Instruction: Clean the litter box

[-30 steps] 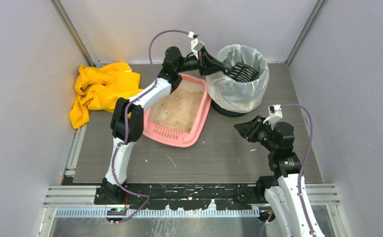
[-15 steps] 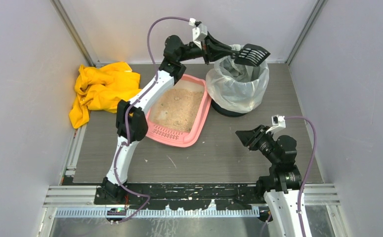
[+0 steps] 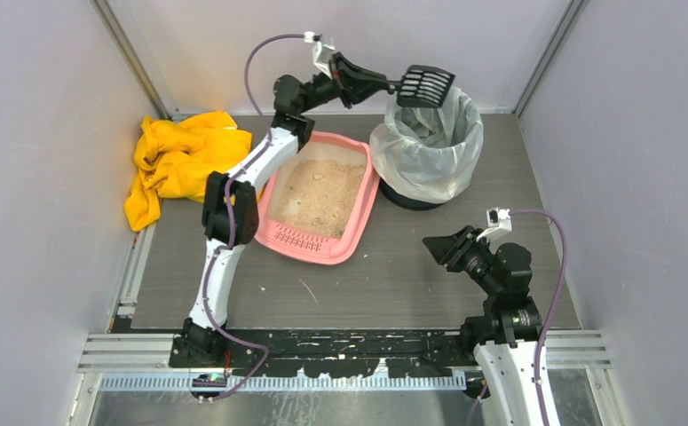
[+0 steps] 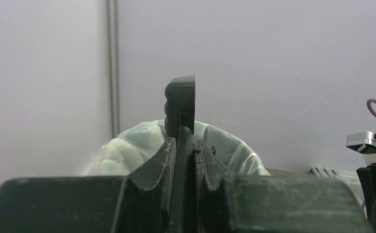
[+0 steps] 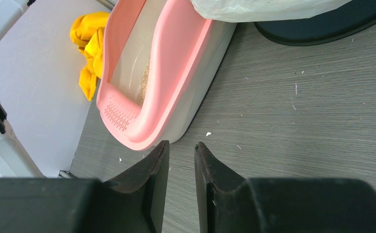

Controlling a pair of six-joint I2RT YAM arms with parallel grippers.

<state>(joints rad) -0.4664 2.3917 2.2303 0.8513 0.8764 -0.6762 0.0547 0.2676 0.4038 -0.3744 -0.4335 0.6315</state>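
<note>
The pink litter box (image 3: 313,244) lies on the table at centre left, with beige litter (image 3: 318,195) in it and its slotted lip towards me. My left gripper (image 3: 371,84) is shut on the handle of a black slotted scoop (image 3: 427,85), held high over the back rim of the lined bin (image 3: 424,155). In the left wrist view the scoop (image 4: 181,102) stands edge-on between the jaws of the gripper (image 4: 185,141). My right gripper (image 3: 442,244) is slightly open and empty, low over the table right of the box. In its wrist view the gripper (image 5: 181,144) faces the box (image 5: 176,63).
A crumpled yellow cloth (image 3: 180,164) lies at the back left beside the box. The bin's black base (image 5: 321,24) stands close to the box's right side. Small white bits (image 3: 309,291) are scattered on the grey table. Grey walls close in the sides and back.
My left gripper has lifted the scoop out of the bin and swung it up and back-left above the rim. The right arm drew back slightly, then stayed still.
</note>
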